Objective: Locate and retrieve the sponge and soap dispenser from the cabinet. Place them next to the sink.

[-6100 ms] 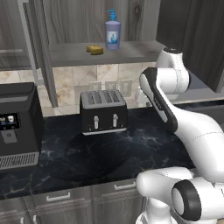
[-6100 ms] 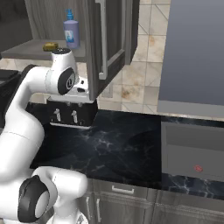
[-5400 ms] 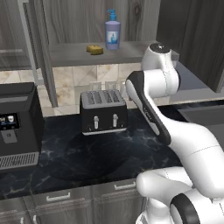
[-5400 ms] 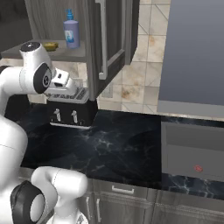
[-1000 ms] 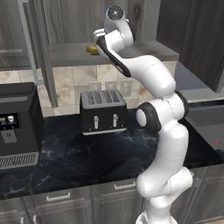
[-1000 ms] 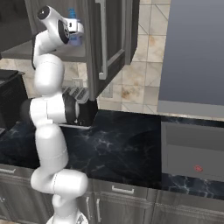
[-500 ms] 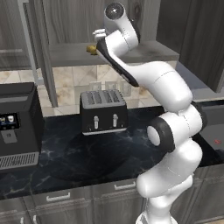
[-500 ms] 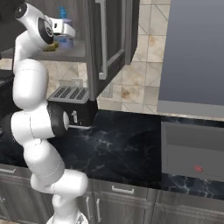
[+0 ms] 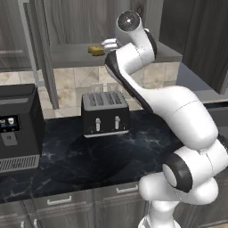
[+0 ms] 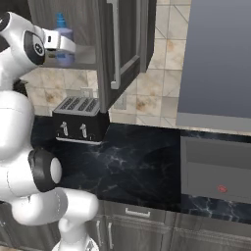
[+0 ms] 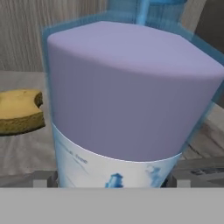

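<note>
The soap dispenser [image 11: 127, 100] looms very close in the hand view, its pale-purple body and label standing between my gripper's fingers. In the right base view the soap dispenser [image 10: 62, 35] is held upright off the cabinet's shelf [image 9: 67, 54], and my gripper [image 10: 66, 47] is closed around its body. The yellow sponge [image 9: 94, 50] lies on the same shelf just left of the hand, and the sponge [image 11: 19, 111] shows left of the bottle. The cabinet's grey wooden door [image 10: 122, 46] hangs open. The sink [image 10: 215, 169] lies far right in the counter.
A black toaster [image 9: 105, 113] stands on the black marble counter below the shelf. A black coffee machine [image 9: 18, 124] sits at the counter's left end. The open cabinet door juts out to the right of the hand. Grey drawer fronts [image 10: 137, 213] run under the counter.
The arm has risen from counter height to the shelf. Over the last second the hand has drawn back from the shelf with the soap dispenser and the elbow has swung; the bottle has moved with the hand.
</note>
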